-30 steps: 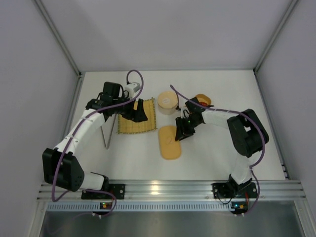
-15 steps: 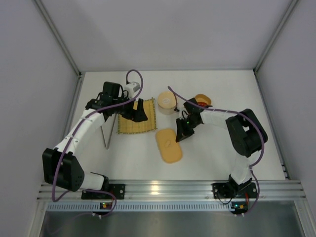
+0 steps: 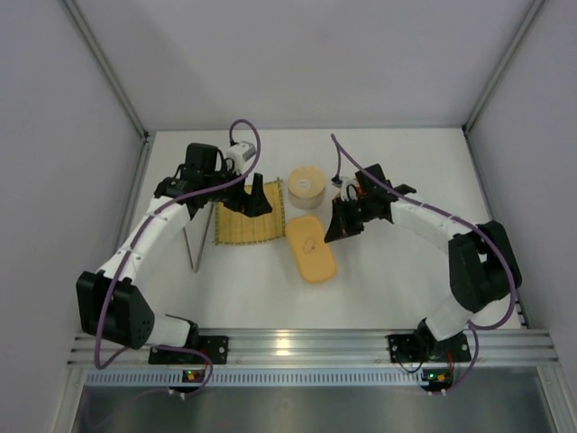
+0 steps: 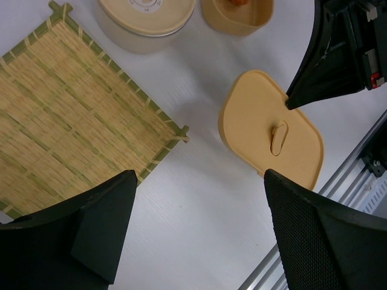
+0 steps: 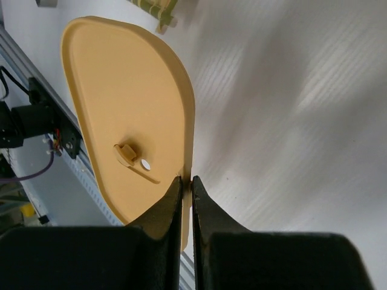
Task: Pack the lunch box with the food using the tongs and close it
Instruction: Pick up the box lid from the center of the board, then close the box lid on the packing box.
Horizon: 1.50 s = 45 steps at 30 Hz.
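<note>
Table came first: white, walled on three sides, with both arms reaching out over it. The left gripper hung above the right side of the square woven mat, its jaws spread wide and holding nothing. The right gripper was pinched tight on the rim of the lunch box's flat yellow-orange lid. That lid sat near the middle of the table, just right of the mat's near corner, with its small tab facing up. The lid was raised at the gripped edge.

Farther back stood the round bowl with its tan lid, just beyond the mat's far right corner. Beside it in the left wrist view was the open lunch box, well apart from its lid. The tongs lay on the table just left of the mat — untouched by either gripper. A bit of orange food showed inside the box.
</note>
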Each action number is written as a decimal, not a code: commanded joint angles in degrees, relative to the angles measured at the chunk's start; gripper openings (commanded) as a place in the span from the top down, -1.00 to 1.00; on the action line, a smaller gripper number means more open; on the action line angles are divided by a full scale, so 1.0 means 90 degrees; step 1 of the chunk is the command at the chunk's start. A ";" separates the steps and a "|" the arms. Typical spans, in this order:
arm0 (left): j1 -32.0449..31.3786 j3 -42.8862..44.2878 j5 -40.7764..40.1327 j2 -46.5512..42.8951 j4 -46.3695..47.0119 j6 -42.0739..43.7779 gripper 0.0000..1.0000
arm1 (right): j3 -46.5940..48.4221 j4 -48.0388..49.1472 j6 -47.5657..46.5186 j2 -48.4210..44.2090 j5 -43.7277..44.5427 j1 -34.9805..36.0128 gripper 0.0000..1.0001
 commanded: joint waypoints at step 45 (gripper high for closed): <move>-0.0182 0.1210 0.0069 0.0981 0.0940 0.0102 -0.97 | 0.0147 0.1503 0.4621 0.0143 0.2224 -0.3064 1.00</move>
